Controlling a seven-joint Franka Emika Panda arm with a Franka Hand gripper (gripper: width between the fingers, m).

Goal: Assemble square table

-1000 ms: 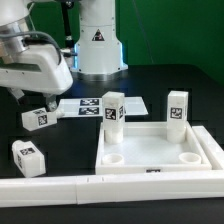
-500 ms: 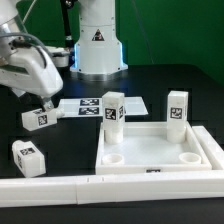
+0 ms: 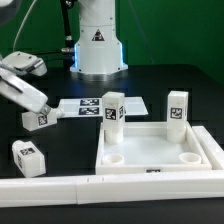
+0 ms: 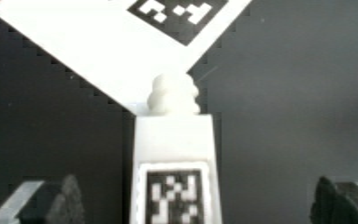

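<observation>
Bright even light, whites near blown out, faint shadows, coarse soft-focus frames

Square tabletop [image 3: 212, 147] looking like smooth white plastic with a soft sheen, stubby legs [image 3: 112, 112] showing the same matt white plastic under printed black-and-white tags, black table [image 3: 190, 75] looking matt and smooth, marker board [image 3: 85, 106] appearing thin and paper-like, robot base [image 3: 98, 45] gleaming glossy white.

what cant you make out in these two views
1. Exterior view: the hand's fingertips, blurred against the arm; touching the leg or not is unclear.
2. Wrist view: that leg's tagged end, cut off by the picture edge; the fingers are dark blurs.
3. Exterior view: how deep the two upright legs sit in the tabletop; too small.
</observation>
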